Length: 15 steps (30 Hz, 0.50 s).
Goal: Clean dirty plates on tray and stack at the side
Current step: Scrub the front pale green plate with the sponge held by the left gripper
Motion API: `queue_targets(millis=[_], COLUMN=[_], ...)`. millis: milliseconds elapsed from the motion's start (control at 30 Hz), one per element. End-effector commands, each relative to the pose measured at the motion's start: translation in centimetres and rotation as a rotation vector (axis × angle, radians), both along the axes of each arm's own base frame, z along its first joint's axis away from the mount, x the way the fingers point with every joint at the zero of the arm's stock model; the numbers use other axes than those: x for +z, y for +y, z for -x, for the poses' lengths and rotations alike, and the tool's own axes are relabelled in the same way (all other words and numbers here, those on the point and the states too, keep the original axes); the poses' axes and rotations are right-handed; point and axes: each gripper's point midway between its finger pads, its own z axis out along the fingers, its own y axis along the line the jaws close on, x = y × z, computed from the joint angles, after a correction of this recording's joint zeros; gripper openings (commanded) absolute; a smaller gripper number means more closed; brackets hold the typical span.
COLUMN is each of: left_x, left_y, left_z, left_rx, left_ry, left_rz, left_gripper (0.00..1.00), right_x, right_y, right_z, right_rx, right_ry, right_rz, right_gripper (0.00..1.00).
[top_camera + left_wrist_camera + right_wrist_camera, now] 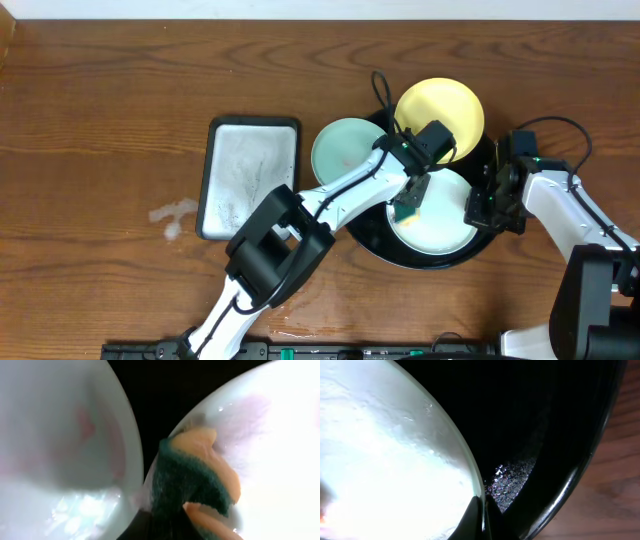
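On the black tray [372, 240] sit three plates: a mint-green one [345, 150] at the left, a yellow one [440, 112] at the back, and a white one [445, 225] at the front. My left gripper [410, 198] is shut on a green-and-orange sponge [192, 482], which presses on the front plate [275, 435]. The neighbouring plate [55, 435] shows a faint red smear [85, 425]. My right gripper [484, 510] is shut on the right rim of the front plate [385, 460], inside the tray [545, 425].
A rectangular silver tray [250, 175] lies left of the black tray. A pale wet patch [175, 215] marks the wood further left. Bare tabletop [90, 120] stretches across the left half, and wood [620, 490] shows just beyond the black tray's rim.
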Motion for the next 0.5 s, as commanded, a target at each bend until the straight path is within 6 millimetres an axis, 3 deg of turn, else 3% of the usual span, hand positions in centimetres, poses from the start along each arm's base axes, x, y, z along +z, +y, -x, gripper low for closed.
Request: queue_targets(millis=[0, 233, 333, 367, 467], left_x=[-3.7, -4.0, -4.1, -4.3, -4.5], left_y=[4.9, -4.4, -6.8, -8.2, -9.6], left_z=[-1.2, 2.3, 3.4, 4.6, 6.9], left_rx=[0.045, 0.063, 0.052, 0.017, -0.008], left_ry=[-0.001, 0.266, 0.326, 0.372, 0.467], left_rz=[-0.201, 0.283, 0.382, 0.426, 0.472], left_gripper=[0.07, 0.07, 0.08, 0.08, 0.08], right_x=[0.2, 0.2, 0.2, 0.2, 0.2], right_y=[-0.3, -0.3, -0.3, -0.3, -0.3], right_z=[0.1, 0.1, 0.2, 0.2, 0.2], right_rx=[-0.006, -0.006, -0.006, -0.006, -0.006], right_ry=[0.001, 0.001, 0.004, 0.004, 0.005], right_rz=[0.027, 0.027, 0.027, 0.027, 0.027], right_gripper=[0.01, 0.01, 0.01, 0.01, 0.01])
